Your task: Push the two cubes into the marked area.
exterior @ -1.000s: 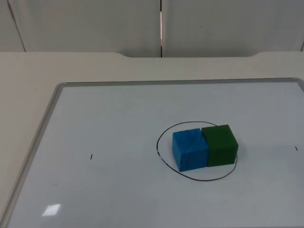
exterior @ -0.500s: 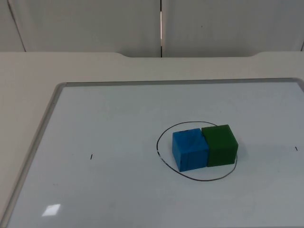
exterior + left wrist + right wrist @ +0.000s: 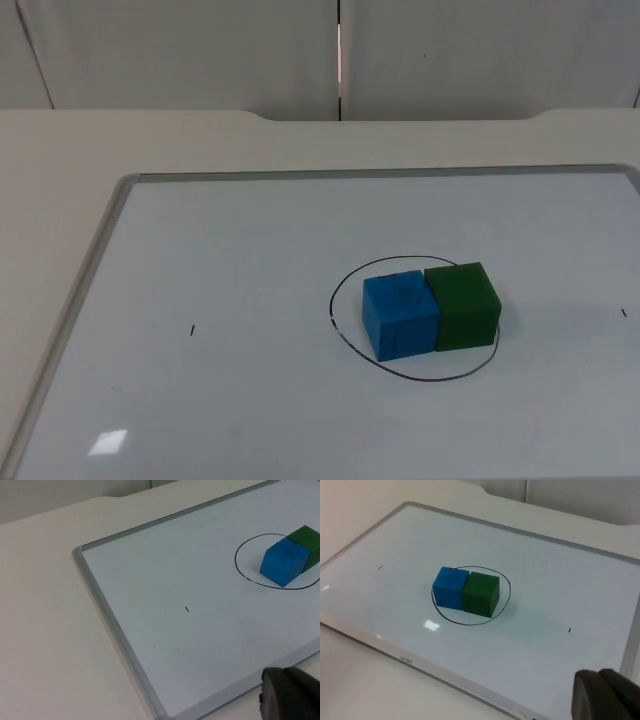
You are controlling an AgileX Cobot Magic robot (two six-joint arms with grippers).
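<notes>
A blue cube [image 3: 400, 315] and a green cube [image 3: 462, 303] stand side by side, touching, on a whiteboard [image 3: 230, 260]. Both sit inside a hand-drawn black oval [image 3: 420, 371], the green one close to its right line. The left wrist view has the blue cube [image 3: 284, 560] and green cube [image 3: 307, 542] far off, with my left gripper [image 3: 290, 695] hanging back over the board's near edge. From the right wrist the blue cube [image 3: 449, 588] and green cube [image 3: 480, 593] fill the oval [image 3: 470, 620]; my right gripper [image 3: 605, 695] is moving, well away from them, off the board's corner.
The whiteboard's grey metal frame [image 3: 97, 250] forms a low ridge along its left and far sides. Two small black tick marks [image 3: 192, 330] [image 3: 623, 313] are drawn on the board. The cream table top [image 3: 60, 150] surrounds it, ending at the grey partition wall [image 3: 200, 50].
</notes>
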